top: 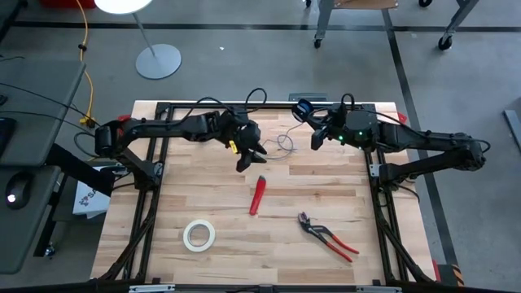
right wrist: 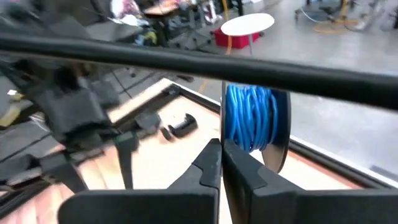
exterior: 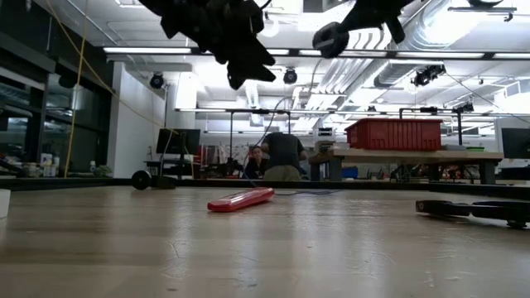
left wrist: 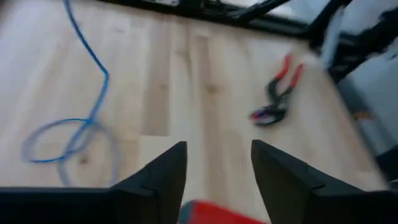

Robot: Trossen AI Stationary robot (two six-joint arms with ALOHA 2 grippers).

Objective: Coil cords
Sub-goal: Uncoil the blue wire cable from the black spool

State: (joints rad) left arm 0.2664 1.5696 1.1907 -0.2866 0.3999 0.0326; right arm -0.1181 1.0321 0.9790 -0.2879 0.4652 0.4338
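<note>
Above the table's far middle, the left gripper point(top: 251, 156) hangs open over the loose blue wire point(left wrist: 74, 134) at its three o'clock, so regrasp low while the closed right gripper point(top: 316, 140) steadies the spool point(right wrist: 256, 121).

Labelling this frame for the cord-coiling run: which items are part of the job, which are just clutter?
Job: blue wire, its spool, left gripper open above table, right gripper shut by spool.
Clutter: red-handled pliers, white tape roll, red tool.

The red tool point(left wrist: 211, 214) is cut off behind the left pincer point(left wrist: 217, 163); the wire point(left wrist: 87, 93) blurs.
</note>
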